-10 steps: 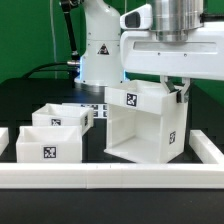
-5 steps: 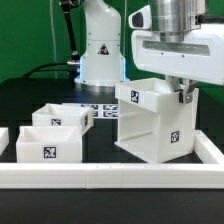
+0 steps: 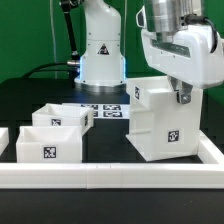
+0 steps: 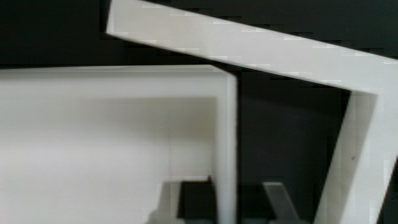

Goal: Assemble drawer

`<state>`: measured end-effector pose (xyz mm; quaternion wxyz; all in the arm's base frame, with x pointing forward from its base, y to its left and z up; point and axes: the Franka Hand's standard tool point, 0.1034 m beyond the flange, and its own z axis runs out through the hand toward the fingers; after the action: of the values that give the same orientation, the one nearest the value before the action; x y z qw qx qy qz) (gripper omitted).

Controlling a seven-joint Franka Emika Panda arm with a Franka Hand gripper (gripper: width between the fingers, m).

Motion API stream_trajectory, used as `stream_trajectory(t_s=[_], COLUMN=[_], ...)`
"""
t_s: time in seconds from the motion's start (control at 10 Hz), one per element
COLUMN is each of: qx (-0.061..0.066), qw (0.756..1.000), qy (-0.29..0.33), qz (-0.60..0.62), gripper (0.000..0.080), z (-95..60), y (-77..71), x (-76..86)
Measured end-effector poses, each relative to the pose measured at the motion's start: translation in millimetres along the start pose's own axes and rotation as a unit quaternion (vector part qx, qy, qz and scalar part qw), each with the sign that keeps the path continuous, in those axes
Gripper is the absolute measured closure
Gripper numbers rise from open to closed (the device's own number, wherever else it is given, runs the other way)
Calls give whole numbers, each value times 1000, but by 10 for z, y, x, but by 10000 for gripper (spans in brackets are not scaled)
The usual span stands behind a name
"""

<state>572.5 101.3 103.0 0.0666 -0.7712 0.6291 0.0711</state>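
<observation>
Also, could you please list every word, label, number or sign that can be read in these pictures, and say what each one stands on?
No words, brands or numbers are readable in either view.
On the arm's base: one triangular sign, too small to read.
On the casing, the nearer tray, the farther tray and the marker board: square black-and-white tags, patterns only, no text.

White arm (image 3: pixel 186 52), grey metal wrist (image 3: pixel 168 12), triangular sticker (image 3: pixel 103 48) on its base (image 3: pixel 100 68).
</observation>
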Motion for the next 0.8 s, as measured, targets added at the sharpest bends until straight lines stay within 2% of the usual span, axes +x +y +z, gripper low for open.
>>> stream_trajectory(t_s=[0.1, 0.3, 0.8], qx=[0, 9, 24], qw=[1000, 1000, 1000], qy=[0, 1, -5], qz=[-2, -12, -1], gripper=[761, 761, 761], z=[12, 6, -58], y=[-31, -190, -610], x=[14, 58, 80])
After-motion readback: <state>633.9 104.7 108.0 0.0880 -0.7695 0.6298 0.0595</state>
